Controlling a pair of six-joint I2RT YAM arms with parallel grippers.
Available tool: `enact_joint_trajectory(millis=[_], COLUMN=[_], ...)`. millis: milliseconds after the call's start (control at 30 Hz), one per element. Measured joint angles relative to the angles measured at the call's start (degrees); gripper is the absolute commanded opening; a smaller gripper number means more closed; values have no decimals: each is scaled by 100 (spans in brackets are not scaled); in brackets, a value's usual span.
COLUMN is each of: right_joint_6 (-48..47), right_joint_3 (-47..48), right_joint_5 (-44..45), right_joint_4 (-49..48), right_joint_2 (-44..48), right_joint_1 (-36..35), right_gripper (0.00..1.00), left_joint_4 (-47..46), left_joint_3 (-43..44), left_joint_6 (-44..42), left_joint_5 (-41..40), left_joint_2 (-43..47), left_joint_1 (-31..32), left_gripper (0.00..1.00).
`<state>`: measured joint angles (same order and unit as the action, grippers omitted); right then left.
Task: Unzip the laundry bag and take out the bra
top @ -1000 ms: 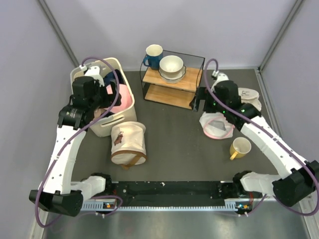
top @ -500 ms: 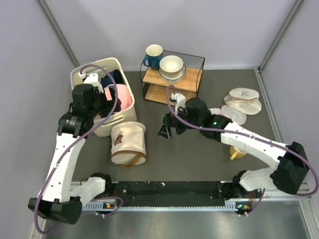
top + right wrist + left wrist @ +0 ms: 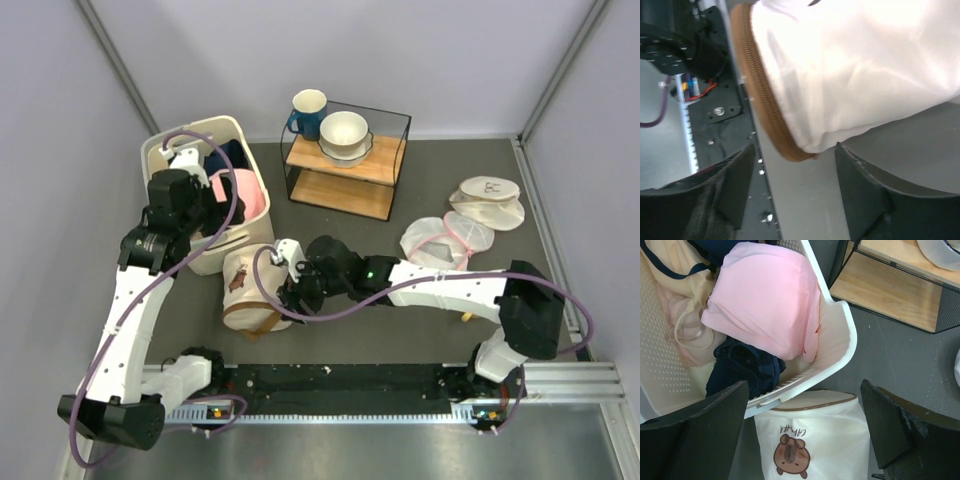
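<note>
The cream laundry bag [image 3: 258, 288] lies on the dark table just in front of the basket, with its brown animal mark [image 3: 791, 456] facing up. Its brown zipper [image 3: 760, 90] runs round one end and looks shut. My right gripper [image 3: 297, 290] is low at the bag's right side. Its jaws [image 3: 795, 155] stand open, with the zippered edge of the bag between the fingertips. My left gripper [image 3: 803, 385] hovers wide open above the basket's near rim and the bag, holding nothing. The bra is hidden.
A cream plastic basket [image 3: 235, 245] full of pink, beige and dark blue clothes stands at the left. A wire shelf [image 3: 345, 185] at the back carries a blue mug [image 3: 305, 112] and a bowl [image 3: 343, 135]. Round mesh pouches [image 3: 440, 240] lie at the right.
My right arm has swung from the mesh pouches at the back right across the table to the laundry bag, and its jaws have narrowed a little. The left arm has barely moved.
</note>
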<state>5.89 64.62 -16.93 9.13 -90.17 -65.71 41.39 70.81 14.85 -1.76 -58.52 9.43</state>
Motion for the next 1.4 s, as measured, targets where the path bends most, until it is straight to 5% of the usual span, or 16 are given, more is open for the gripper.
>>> enact_joint_trajectory(millis=[33, 167, 200, 333, 667, 700, 767, 833, 1033, 1200, 1400], right_joint_6=[0, 133, 168, 289, 376, 396, 452, 525, 540, 741, 2459], right_joint_3=[0, -15, -35, -221, -651, -647, -634, -573, -415, -291, -236], right_joint_5=[105, 551, 647, 1032, 1333, 1331, 1320, 1294, 1515, 1620, 920], right_joint_4=[-111, -452, -522, -772, -1093, -1207, -1388, -1434, -944, 190, 916], right_joint_2=[-63, -221, -212, -90, 181, 101, -87, -332, -249, 817, 1950], right_joint_1=[-13, -15, -15, -15, -20, -22, -24, -28, -28, 170, 1910], right_gripper=[41, 17, 17, 55, 59, 57, 36, 0, 0, 0, 0], left_joint_4=[-31, -101, -101, -105, -118, -118, -118, -107, -79, 26, 4], left_joint_3=[-20, -195, -234, -431, -577, -601, -654, -691, -761, -573, -479], left_joint_6=[0, 9, 13, 15, 24, 24, 24, 24, 17, -24, 26], left_joint_5=[0, 20, 26, 20, 37, 39, 44, 52, -55, 98, 1381], left_joint_2=[-2, -11, -11, 31, 315, 328, 341, 341, 581, 737, 739], left_joint_1=[0, 0, 0, 0, 0, 0, 0, 0, 0, 0, 0], left_gripper=[99, 99, 99, 99, 99, 99, 99, 99, 99, 99, 97])
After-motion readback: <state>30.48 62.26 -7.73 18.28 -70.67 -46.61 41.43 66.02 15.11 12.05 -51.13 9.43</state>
